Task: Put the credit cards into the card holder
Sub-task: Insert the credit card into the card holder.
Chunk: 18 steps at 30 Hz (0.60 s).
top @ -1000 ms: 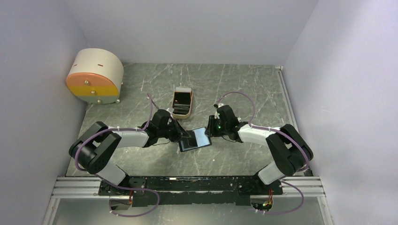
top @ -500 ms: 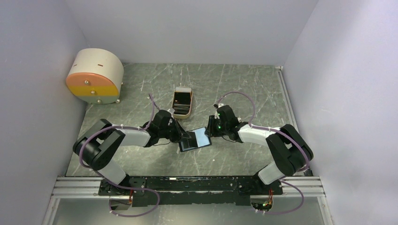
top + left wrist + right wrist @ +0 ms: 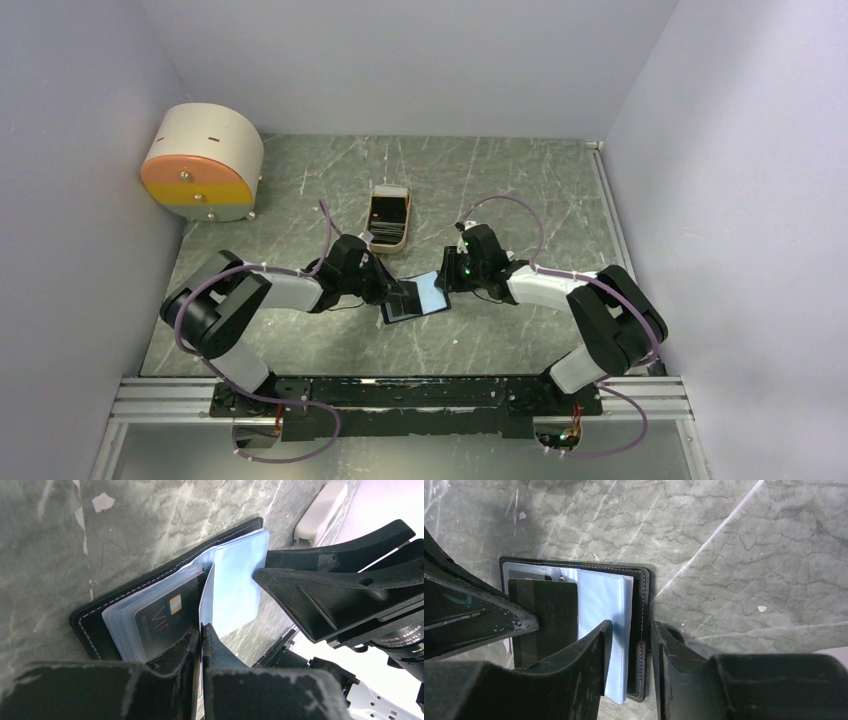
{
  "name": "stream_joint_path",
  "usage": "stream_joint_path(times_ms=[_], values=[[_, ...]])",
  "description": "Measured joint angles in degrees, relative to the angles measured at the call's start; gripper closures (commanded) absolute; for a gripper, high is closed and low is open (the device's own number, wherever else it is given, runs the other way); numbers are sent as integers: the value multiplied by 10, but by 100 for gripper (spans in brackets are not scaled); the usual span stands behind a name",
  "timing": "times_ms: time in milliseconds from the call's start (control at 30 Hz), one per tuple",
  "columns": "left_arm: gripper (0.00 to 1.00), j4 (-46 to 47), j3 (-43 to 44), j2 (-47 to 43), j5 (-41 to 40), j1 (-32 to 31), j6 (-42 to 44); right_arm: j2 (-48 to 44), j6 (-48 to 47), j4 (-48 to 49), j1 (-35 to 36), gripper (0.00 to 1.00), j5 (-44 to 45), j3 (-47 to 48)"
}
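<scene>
Now the card holder (image 3: pixel 416 297) lies open on the worktop (image 3: pixel 520 190); left pincer (image 3: pixel 202 628) clamped on a credit card (image 3: pixel 205 597) standing in it, right pincer (image 3: pixel 631 626) apart, seemingly straddling its edge.

Item: two arms, left arm (image 3: pixel 280 291) and right arm (image 3: pixel 540 287). White link shells, black joint housings, looped purple cables (image 3: pixel 505 203). Green light (image 3: pixel 466 270) at frame centre. Left gripper (image 3: pixel 201 628) and right gripper (image 3: pixel 630 627): black moulded fingers, scuffed whitish.

Bright, even overhead light — soft, faint shadows on table (image 3: pixel 520 190). Sheen on card holder (image 3: pixel 235 585) pockets. Left wrist view: right side overexposed, near foreground slightly soft.
</scene>
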Motion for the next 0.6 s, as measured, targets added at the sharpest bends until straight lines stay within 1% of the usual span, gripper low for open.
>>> stream_joint_path(times_ms=[300, 600], values=[[91, 46, 0, 19, 10, 0, -1, 0, 0, 5, 0, 59, -9, -1], [91, 78, -8, 28, 7, 0, -2, 0, 3, 15, 0, 53, -16, -4]])
